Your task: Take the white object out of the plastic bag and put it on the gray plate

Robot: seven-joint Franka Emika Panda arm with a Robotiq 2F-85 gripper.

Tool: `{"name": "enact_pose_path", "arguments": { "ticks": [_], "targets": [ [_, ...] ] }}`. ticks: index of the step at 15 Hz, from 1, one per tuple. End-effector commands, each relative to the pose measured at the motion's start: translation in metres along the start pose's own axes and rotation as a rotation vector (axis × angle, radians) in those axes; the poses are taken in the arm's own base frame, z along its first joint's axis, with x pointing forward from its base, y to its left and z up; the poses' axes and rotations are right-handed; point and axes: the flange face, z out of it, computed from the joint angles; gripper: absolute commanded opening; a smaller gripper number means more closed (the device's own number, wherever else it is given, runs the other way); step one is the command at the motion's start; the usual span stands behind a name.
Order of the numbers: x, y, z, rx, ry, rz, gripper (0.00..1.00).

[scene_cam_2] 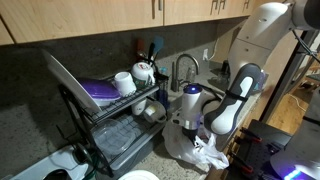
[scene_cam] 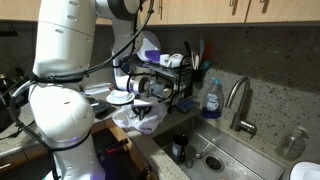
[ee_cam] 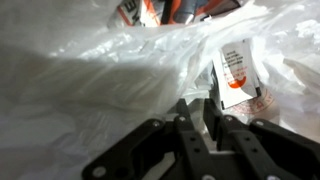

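The plastic bag (scene_cam: 141, 119) lies crumpled on the counter beside the sink, and it also shows in the other exterior view (scene_cam_2: 202, 152). My gripper (scene_cam: 141, 98) points down into its top folds from just above (scene_cam_2: 196, 128). In the wrist view the bag (ee_cam: 90, 80) fills the picture. My gripper (ee_cam: 197, 104) has its two dark fingers a narrow gap apart, with pale film showing behind the gap and nothing clearly pinched. A white object (ee_cam: 238, 72), a packet with orange print, lies among the folds just beyond the right finger. The gray plate is not clearly in view.
A black dish rack (scene_cam: 165, 80) with cups and a purple plate stands right behind the bag. The sink (scene_cam: 215, 150) and its faucet (scene_cam: 238, 100) lie to one side. A light round dish (scene_cam: 120, 97) sits next to the gripper. The robot's white base (scene_cam: 60, 110) blocks the near counter.
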Motion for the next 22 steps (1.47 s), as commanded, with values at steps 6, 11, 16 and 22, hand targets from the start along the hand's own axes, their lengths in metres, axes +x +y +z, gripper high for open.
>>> {"name": "enact_pose_path", "arguments": {
  "ticks": [6,11,16,22],
  "targets": [
    [-0.003,0.0,-0.012,0.03,0.028,-0.047,0.22],
    [-0.01,0.003,-0.007,0.065,0.021,-0.058,0.24],
    [-0.015,0.004,-0.002,0.09,0.014,-0.059,0.24],
    [-0.021,-0.004,0.009,0.113,0.008,-0.061,0.24]
  ]
}}
